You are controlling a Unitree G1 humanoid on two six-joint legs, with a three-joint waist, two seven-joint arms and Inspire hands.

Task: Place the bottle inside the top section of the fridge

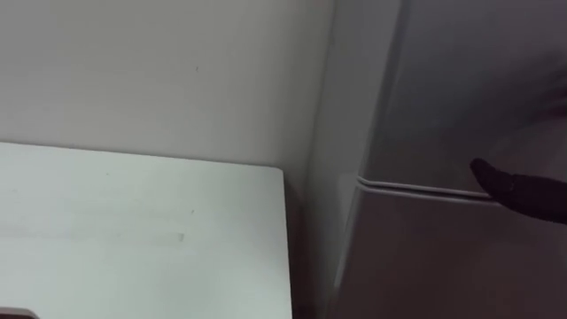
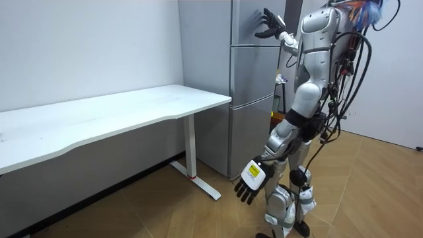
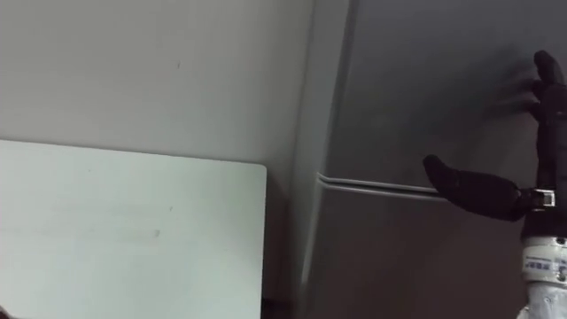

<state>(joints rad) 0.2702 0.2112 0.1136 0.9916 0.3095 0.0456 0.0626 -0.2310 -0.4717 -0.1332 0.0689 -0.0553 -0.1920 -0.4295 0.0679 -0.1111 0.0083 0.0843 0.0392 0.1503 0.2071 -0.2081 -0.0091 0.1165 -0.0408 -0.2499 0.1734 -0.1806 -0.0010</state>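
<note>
While the robot stood at the fridge (image 2: 251, 99), its upper door (image 3: 425, 89) was shut. The right hand (image 3: 483, 193) was raised to that door with fingers spread, and the left hand (image 2: 250, 185) hung slack and empty. I couldn't tell where the bottle was; the whole job seemed left to do.

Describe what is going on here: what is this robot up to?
The robot stands facing a tall grey three-door fridge beside a long white table. Its right hand is raised with open fingers against or close to the upper door, just above the upper seam between the doors. All three doors are shut. Its left hand hangs open and empty at its side.
</note>
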